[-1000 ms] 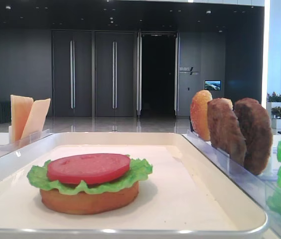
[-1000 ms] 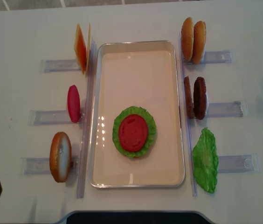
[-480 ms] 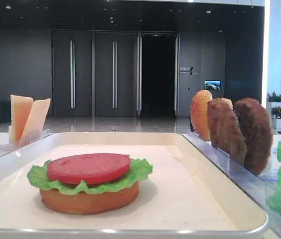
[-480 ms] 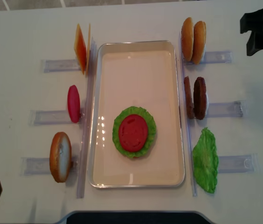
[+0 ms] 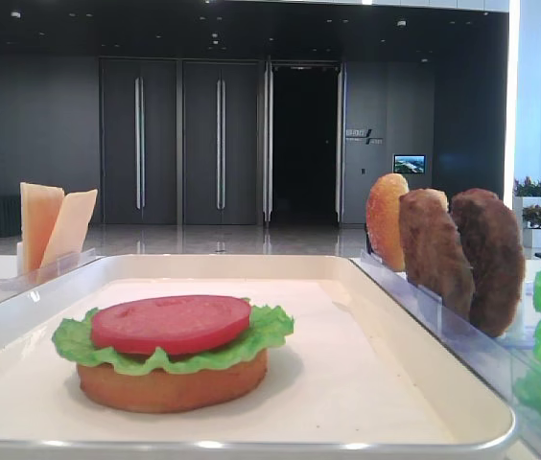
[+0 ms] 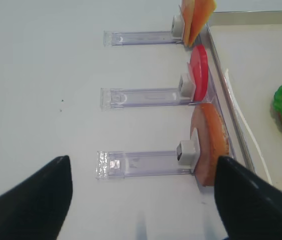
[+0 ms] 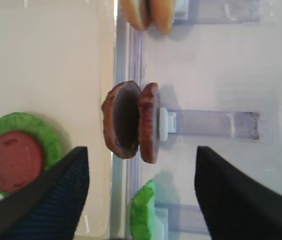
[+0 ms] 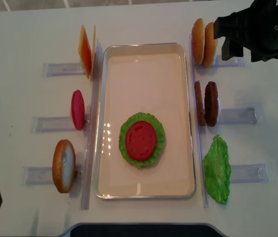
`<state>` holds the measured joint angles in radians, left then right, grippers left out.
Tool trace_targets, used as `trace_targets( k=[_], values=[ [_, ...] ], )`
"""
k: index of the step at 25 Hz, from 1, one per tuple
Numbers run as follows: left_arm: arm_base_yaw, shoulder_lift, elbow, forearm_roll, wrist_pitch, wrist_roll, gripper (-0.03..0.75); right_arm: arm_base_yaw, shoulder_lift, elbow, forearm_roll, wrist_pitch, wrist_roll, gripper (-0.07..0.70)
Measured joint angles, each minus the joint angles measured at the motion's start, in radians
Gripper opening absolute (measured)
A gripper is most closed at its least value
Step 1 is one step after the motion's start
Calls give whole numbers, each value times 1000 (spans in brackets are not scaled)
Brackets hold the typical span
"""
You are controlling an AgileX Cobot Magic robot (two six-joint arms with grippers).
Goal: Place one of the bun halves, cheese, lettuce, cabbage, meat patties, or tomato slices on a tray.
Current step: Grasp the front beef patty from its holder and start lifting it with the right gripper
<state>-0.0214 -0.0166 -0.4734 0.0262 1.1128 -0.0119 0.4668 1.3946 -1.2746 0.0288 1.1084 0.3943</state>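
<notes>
The cream tray holds a stack of bun half, lettuce and tomato slice, with the tomato on top. Two meat patties stand on edge in a clear holder just right of the tray. My right gripper hovers open near the back right, beside the two upright bun halves. In the right wrist view the patties stand ahead of the open right gripper, which holds nothing. My left gripper is open and empty, close to a bun half.
Left of the tray stand cheese slices, a tomato slice and a bun half in clear holders. A lettuce leaf stands at the right front. Each holder sticks outward on the white table.
My right arm has come in from the right edge toward the left, and now hangs by the back right bun halves. Nothing else has moved.
</notes>
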Motion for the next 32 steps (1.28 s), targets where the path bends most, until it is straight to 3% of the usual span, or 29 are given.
trace_targets(
  k=[12,32],
  values=[
    [0,0,0,0,0,0,692,132,117,0,24,-35,36,464],
    [0,0,0,0,0,0,692,132,285,-12,-17,-121,36,464]
  ],
)
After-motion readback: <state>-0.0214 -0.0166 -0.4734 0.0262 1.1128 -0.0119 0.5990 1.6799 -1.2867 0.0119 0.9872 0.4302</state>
